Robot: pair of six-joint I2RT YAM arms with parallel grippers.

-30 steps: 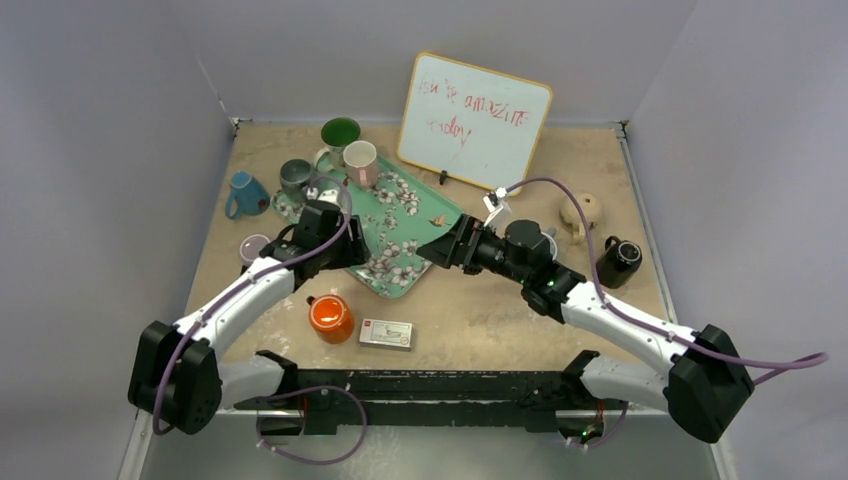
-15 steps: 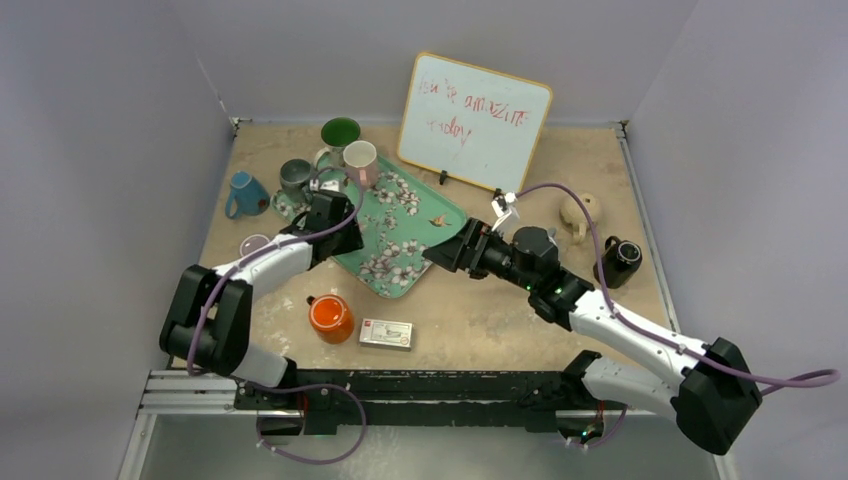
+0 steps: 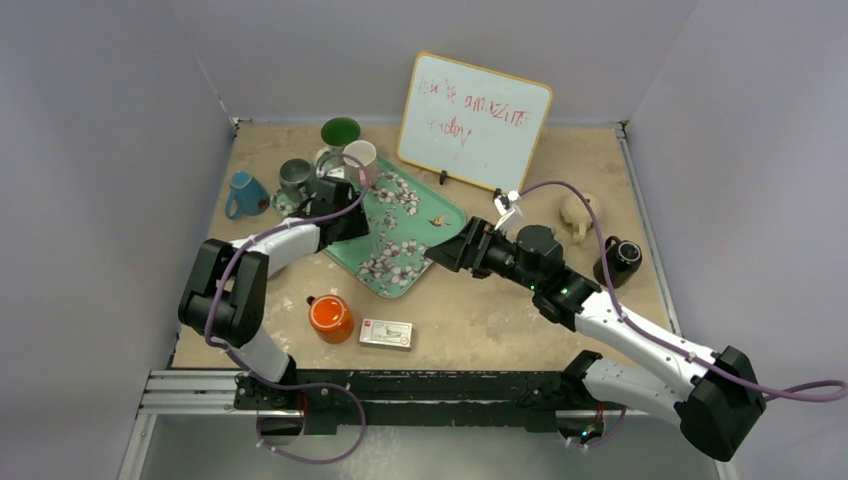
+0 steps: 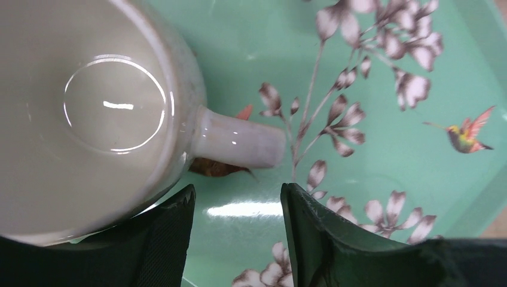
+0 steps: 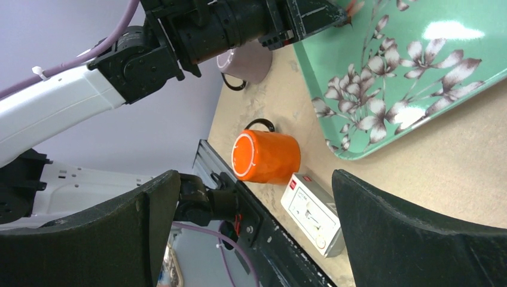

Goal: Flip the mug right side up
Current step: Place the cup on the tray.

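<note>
A white mug (image 4: 89,119) stands on the green flowered tray (image 3: 405,230). It fills the upper left of the left wrist view, with its handle (image 4: 239,143) pointing right. It turns a pale glossy face with a small ring toward the camera; I cannot tell whether that is its inside or its base. My left gripper (image 4: 236,233) is open, just short of the handle, and its left finger (image 4: 161,239) is close against the mug's side. In the top view the left gripper (image 3: 337,205) hides the mug. My right gripper (image 3: 440,255) is open and empty over the tray's right edge.
An orange mug (image 3: 330,315) and a white box (image 3: 386,333) lie near the front. Green (image 3: 340,132), pink (image 3: 360,160), grey (image 3: 295,175) and blue (image 3: 243,192) mugs stand at the back left. A whiteboard (image 3: 475,120), a tan mug (image 3: 577,213) and a black mug (image 3: 620,260) are on the right.
My left arm has reached farther back along the tray's left side, bringing its gripper up to the white mug. The right gripper has barely moved.
</note>
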